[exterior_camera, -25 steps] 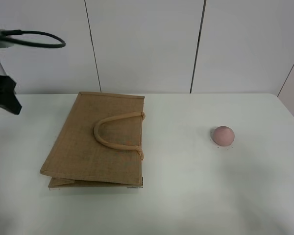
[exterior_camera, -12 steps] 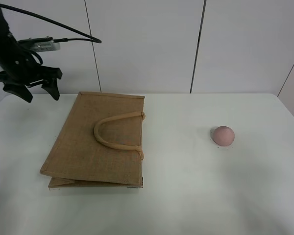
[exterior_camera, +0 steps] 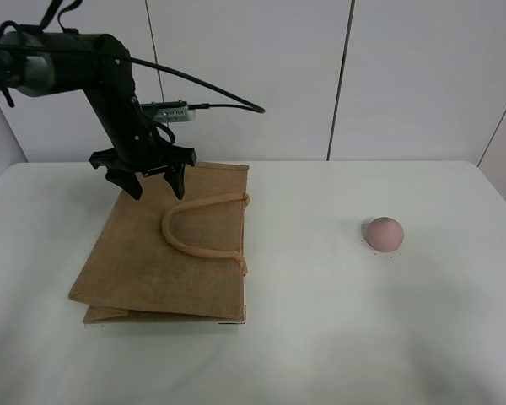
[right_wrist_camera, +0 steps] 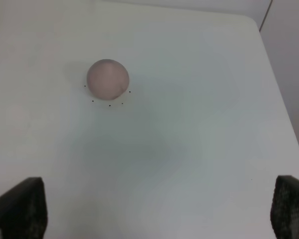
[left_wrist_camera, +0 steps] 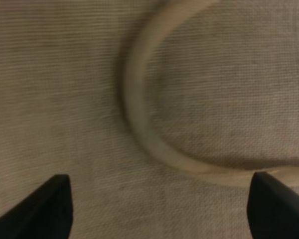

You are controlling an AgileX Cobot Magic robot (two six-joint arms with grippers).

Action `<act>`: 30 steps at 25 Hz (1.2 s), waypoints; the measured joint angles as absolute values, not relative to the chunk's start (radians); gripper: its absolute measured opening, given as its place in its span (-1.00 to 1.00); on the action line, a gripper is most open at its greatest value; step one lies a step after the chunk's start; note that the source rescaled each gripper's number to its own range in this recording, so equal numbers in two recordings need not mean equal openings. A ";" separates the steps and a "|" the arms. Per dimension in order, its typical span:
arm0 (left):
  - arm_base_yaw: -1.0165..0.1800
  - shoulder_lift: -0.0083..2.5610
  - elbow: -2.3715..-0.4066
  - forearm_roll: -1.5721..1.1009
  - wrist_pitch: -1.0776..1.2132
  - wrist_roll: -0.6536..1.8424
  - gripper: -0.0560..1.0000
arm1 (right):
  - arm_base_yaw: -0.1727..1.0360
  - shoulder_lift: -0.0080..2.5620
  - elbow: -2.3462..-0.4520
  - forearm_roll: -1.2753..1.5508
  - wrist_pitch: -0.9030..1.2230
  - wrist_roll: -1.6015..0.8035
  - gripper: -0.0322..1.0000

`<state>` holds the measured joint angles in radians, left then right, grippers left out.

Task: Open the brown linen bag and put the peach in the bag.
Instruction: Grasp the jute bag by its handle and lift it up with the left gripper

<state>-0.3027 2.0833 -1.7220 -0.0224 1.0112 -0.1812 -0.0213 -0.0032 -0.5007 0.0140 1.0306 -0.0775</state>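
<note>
— Where is my left gripper sitting?

— Your left gripper (exterior_camera: 158, 192) is hanging over the far part of the brown linen bag (exterior_camera: 143, 261), close to the bench's (exterior_camera: 337, 337) far edge. Its jaws are standing wide apart and gripping nothing. In the left wrist view the gripper (left_wrist_camera: 162, 201) is looking straight down on the coarse weave (left_wrist_camera: 65, 89), and one fingertip (left_wrist_camera: 276, 206) is showing just beside the beige handle (left_wrist_camera: 134, 117). The tips are not touching the cloth.

— And how is the bag lying?

— You are seeing it lying flat and shut on the left half of the bench, its far edge running near the bench's far edge. The handle (exterior_camera: 165, 229) is resting as a loop on the top panel, with both ends at the side that is facing the middle of the bench.

— The peach?

— The peach (exterior_camera: 384, 233) is sitting alone on the bare surface towards the bench's right edge, well apart from the bag.

— My right gripper?

— Your right gripper (right_wrist_camera: 154, 209) is showing only in its wrist view. Its two tips are standing far apart, holding nothing, and the peach (right_wrist_camera: 107, 78) is lying ahead of them on the bench (right_wrist_camera: 199, 149), not between them.
</note>
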 joint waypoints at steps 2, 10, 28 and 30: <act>-0.309 2.107 -1.726 0.000 1.006 -0.185 1.00 | -0.021 -0.003 -0.501 0.014 1.031 -0.078 1.00; -0.309 2.171 -1.726 0.014 0.979 -0.190 1.00 | -0.021 -0.003 -0.501 0.014 1.031 -0.076 1.00; -0.308 2.323 -1.733 0.016 0.857 -0.188 0.99 | -0.021 -0.003 -0.501 0.014 1.031 -0.076 1.00; -0.308 2.335 -1.735 0.016 0.854 -0.188 0.99 | -0.021 -0.003 -0.501 0.014 1.031 -0.076 1.00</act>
